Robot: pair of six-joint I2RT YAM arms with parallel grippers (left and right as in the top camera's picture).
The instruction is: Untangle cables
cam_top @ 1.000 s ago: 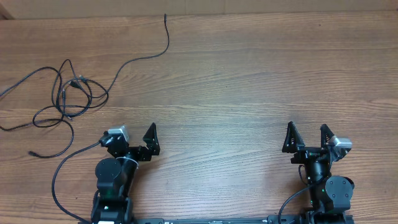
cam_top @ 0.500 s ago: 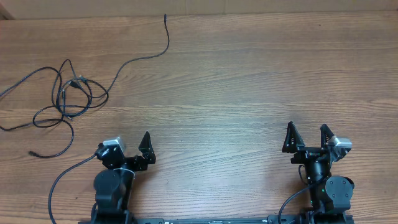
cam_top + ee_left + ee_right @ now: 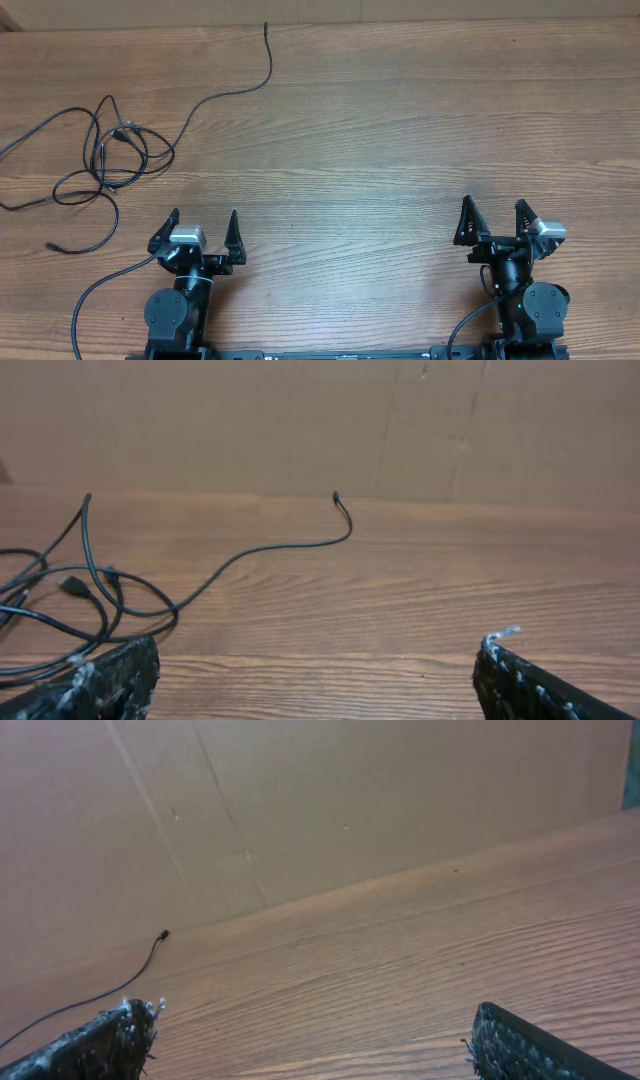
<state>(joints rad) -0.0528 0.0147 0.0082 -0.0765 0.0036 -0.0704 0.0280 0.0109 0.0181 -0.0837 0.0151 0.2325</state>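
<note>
Wooden table; tangled black cables lying at far-left area.

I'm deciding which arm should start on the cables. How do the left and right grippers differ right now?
The left gripper sits close to the cables; the right gripper is far across the table from them. The left gripper's wrist view takes in the tangled part, while the right gripper's shows only one cable end. Both are open, empty and touching nothing.
</note>
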